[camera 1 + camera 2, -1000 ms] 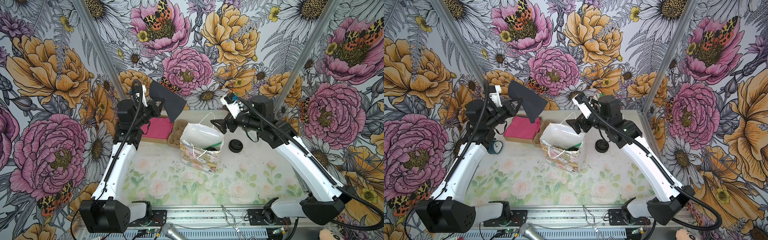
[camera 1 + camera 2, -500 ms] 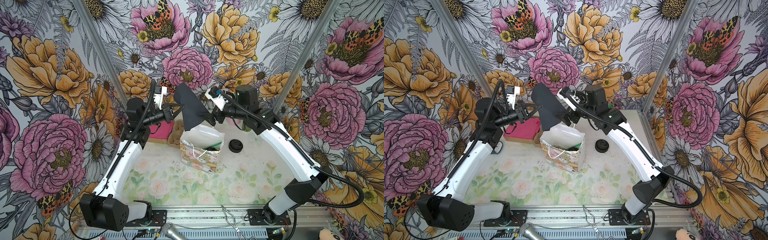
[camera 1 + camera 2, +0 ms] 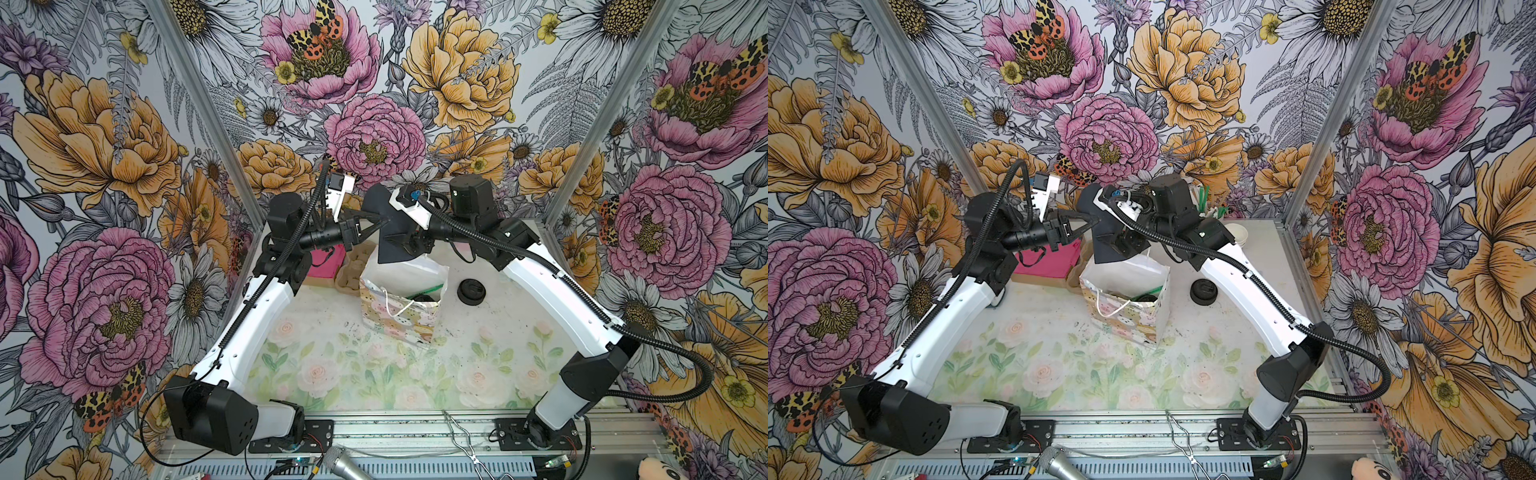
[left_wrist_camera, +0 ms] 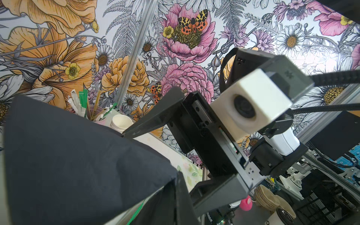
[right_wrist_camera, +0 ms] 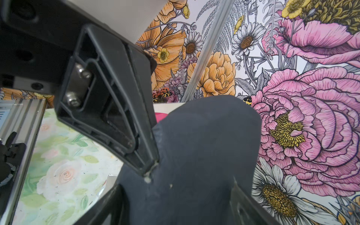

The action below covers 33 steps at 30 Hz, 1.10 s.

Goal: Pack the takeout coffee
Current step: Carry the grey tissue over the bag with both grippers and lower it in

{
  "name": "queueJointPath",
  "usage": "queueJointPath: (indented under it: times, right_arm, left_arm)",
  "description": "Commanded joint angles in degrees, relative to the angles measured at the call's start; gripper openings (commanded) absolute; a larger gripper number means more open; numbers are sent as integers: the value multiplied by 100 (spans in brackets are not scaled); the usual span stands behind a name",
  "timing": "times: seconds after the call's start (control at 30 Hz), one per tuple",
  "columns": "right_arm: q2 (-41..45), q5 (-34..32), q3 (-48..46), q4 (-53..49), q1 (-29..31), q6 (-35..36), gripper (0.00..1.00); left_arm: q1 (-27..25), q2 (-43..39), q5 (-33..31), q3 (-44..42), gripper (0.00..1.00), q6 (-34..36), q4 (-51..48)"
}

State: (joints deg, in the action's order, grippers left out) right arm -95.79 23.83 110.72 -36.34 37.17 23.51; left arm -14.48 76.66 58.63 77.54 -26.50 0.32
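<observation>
The left end effector [image 3: 375, 217] pinches a dark napkin [image 4: 78, 155] above the floral gift bag [image 3: 395, 322]. The right end effector [image 5: 191, 179] straddles the napkin, jaws apart. It should clamp before the left lets go. The takeout coffee [image 3: 424, 297] seems to sit inside the bag, only its lid showing. A loose black lid [image 3: 471, 289] lies just beside the bag.

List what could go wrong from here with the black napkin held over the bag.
1. The left end effector pinches the black napkin at one edge while the right end effector stands open around it. Letting go early could drop it outside the gift bag.
2. Both end effectors sit very close together, so they might bump.
3. The gift bag stands unsupported, so pushing the black napkin in could tip it.
</observation>
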Motion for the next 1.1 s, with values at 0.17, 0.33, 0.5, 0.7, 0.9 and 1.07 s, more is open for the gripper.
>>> queueJointPath:
  times: [0.17, 0.33, 0.5, 0.7, 0.9, 1.07]
  right_arm:
    - [-43, -4, 34, 101, 36, 36, 51]
    - [16, -52, -80, 98, 36, 6, 23]
    - [155, -213, -263, 100, 36, 5, 4]
    - [497, -397, -732, 99, 44, -76, 0]
    - [997, -273, -1324, 98, 139, -267, 0]
    - [1295, -388, -1861, 91, 176, -375, 0]
  left_arm:
    - [-29, 31, 182, 148, 0, 36, 300]
    - [-7, 53, 142, 22, 4, -118, 489]
    - [63, -51, -10, -179, 35, -295, 856]
    - [338, -518, -695, -554, 76, -265, 883]
    - [756, -1110, -1650, -1056, 95, 57, 515]
    - [855, -1307, -1820, -1234, 99, 339, 207]
